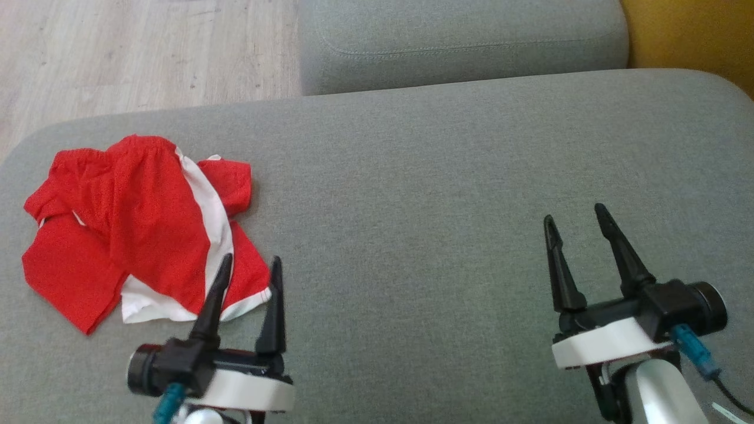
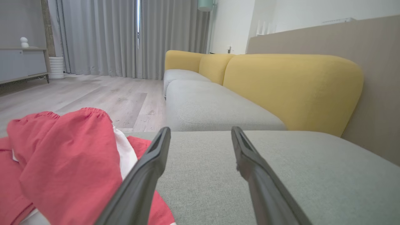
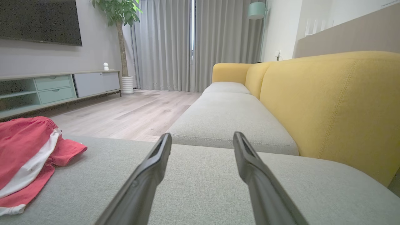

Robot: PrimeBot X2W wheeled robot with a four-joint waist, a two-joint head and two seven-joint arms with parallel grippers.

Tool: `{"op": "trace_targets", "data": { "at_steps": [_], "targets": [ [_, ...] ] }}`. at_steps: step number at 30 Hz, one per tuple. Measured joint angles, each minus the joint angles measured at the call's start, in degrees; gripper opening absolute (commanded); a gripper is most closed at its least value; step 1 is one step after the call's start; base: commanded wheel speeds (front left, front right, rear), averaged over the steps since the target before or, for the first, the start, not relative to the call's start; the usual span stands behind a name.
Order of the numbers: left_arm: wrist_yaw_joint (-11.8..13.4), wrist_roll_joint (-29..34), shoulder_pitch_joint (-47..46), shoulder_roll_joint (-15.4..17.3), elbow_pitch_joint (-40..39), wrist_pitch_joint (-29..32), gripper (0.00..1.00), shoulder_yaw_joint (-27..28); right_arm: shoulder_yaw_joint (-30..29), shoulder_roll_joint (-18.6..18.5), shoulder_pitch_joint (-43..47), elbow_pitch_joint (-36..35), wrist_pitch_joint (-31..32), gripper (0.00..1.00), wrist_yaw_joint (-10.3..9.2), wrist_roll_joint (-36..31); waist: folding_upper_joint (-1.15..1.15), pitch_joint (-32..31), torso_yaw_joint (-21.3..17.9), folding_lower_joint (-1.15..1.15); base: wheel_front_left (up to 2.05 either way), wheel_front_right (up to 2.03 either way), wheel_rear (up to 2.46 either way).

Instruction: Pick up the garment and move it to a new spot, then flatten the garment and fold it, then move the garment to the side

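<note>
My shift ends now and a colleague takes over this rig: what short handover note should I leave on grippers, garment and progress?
Left gripper: open, empty, fingers at the right edge of the garment; contact unclear.
Right gripper: open, empty, above bare sofa seat.
The garment: red and white, crumpled on the seat's left part.
Done: nothing yet.
Left: pick up, move, flatten, fold, set aside.

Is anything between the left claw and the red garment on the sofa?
Nothing visible. The open left claw is right at the edge of the crumpled red-and-white fabric garment on the grey sofa cushion.
</note>
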Motion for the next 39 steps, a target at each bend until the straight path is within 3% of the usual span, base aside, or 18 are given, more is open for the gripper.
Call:
{"op": "trace_targets", "data": {
  "at_steps": [8,22,29,39],
  "targets": [
    [1.5,6.4,0.0,0.4,0.5,-1.5,1.0,-2.2,1.5,0.0,0.1,-1.0,-1.5,1.0,0.0,-1.9,0.0,-0.1,-0.3,0.0,0.0,0.0,0.0],
    [-1.1,-3.6,1.4,0.3,-0.2,-2.3,1.0,1.2,0.3,-0.1,1.7,1.6,-2.2,1.0,0.01,12.9,0.0,0.0,-0.2,0.0,0.0,0.0,0.0],
    [-1.2,-3.6,1.5,0.3,4.7,-2.2,1.0,-0.4,0.5,-0.1,1.8,5.3,-2.2,1.0,0.01,14.2,0.0,-0.1,-0.4,0.0,0.0,0.0,0.0],
    [-1.2,-3.7,1.3,0.3,5.1,-2.2,1.0,-0.5,0.7,-0.1,1.7,6.0,-2.2,1.0,0.01,14.2,0.0,-0.4,-0.4,0.0,0.0,0.0,0.0]
  ]
}}
